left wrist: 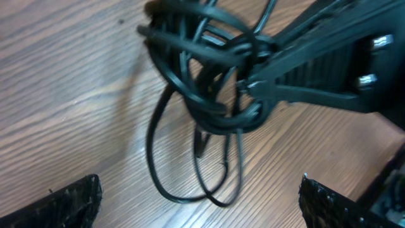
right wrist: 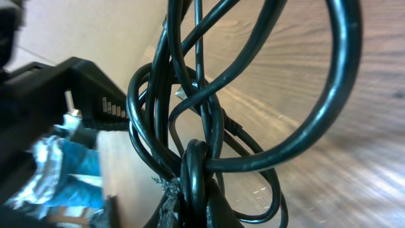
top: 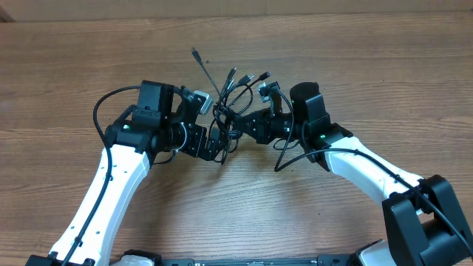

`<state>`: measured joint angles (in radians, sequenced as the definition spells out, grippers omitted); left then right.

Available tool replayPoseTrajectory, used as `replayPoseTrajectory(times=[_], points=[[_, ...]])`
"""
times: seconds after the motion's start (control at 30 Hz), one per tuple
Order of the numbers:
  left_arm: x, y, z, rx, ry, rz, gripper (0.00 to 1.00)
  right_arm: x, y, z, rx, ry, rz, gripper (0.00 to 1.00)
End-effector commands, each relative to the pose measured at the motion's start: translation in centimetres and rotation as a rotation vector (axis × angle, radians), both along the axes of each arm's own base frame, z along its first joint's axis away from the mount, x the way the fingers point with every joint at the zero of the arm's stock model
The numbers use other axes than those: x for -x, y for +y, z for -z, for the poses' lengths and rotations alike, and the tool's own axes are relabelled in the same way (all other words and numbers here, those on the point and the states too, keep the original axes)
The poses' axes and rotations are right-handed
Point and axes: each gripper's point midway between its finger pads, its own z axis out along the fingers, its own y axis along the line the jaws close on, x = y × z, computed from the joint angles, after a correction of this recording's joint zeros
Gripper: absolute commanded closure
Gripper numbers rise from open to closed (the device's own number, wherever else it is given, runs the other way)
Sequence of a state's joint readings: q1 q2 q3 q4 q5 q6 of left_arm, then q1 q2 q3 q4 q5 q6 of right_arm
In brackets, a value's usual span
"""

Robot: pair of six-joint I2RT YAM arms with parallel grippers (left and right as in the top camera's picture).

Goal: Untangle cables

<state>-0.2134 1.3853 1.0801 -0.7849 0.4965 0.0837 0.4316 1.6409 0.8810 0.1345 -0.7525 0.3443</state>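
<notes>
Starting left: left arm (top: 111,177) reaches in over the table (top: 66,66). The left gripper (top: 216,148) sits raised above the table, just beside the cables (top: 225,103) on their left side. Its jaws are spread wide, with nothing between them. In the left wrist view its fingers (left wrist: 71,201) sit at the two bottom corners, well apart and clear of the cables (left wrist: 190,95).

Cables are mid-table, between the two grippers, in one knotted black bundle. Several plug ends (top: 247,77) fan out from the bundle toward the far edge. One longer plug end (top: 198,55) sticks out up-left. The left wrist view shows the bundle held up, with loops (left wrist: 190,183) hanging in the air above the table (left wrist: 63,82). They don't touch it.

Right gripper (top: 240,127) comes in from the right, jaws pressed together on the cables, pinching several strands at once. It shows in the left wrist view too (left wrist: 253,85), clamped on the knot. In the right wrist view the strands (right wrist: 209,95) bunch into the pinch at the bottom edge, with the fingertips mostly hidden behind them. Right arm (top: 369,166) runs off lower right.
</notes>
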Motion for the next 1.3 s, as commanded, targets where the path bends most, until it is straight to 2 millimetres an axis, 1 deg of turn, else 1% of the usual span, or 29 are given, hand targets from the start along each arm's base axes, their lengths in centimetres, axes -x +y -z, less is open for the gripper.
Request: replayPoseTrajectory(times=[0.0, 0.1, 0.23, 0.33, 0.43, 0.5, 0.63, 0.83, 0.97, 1.07, 1.27], points=[[-0.6, -1.1, -1.7, 0.095, 0.001, -0.023, 0.0, -1.4, -0.4, -0.9, 0.043, -0.141, 0.002, 0.96], [-1.7, -1.1, -2.1, 0.128, 0.014, -0.114, 0.0, -2.3, -1.0, -0.3, 0.084, -0.143, 0.058, 0.96], [-3.4, 0.5, -1.8, 0.131, 0.073, -0.364, 0.01, -3.7, -2.1, 0.3, 0.142, -0.162, 0.146, 0.96], [-4.0, 1.6, -1.5, 0.139, 0.123, -0.526, 0.0, -4.3, -2.5, 0.4, 0.161, -0.176, 0.182, 0.96], [-4.3, 2.0, -1.4, 0.167, 0.165, -0.631, 0.0, -4.4, -2.5, 0.4, 0.164, -0.177, 0.188, 0.96], [-4.5, 1.9, -1.6, 0.187, 0.17, -0.652, 0.0, -4.4, -2.5, 0.4, 0.164, -0.177, 0.188, 0.96], [-4.9, 1.7, -2.0, 0.207, 0.156, -0.657, 0.0, -3.6, -1.8, 0.0, 0.123, -0.165, 0.137, 0.96], [-5.2, 1.7, -2.2, 0.217, 0.148, -0.662, 0.0, -3.2, -1.8, 0.3, 0.13, -0.148, 0.125, 0.96], [-5.2, 1.5, -2.2, 0.236, 0.17, -0.692, 0.0, -2.6, -1.3, 0.0, 0.104, -0.146, 0.083, 0.96], [-5.2, 1.1, -2.3, 0.253, 0.183, -0.708, 0.0, -2.4, -1.1, -0.2, 0.095, -0.158, 0.065, 0.96], [-4.7, -0.6, -2.4, 0.248, 0.18, -0.689, 0.0, -1.8, -0.7, -0.5, 0.083, -0.186, 0.014, 0.96]])
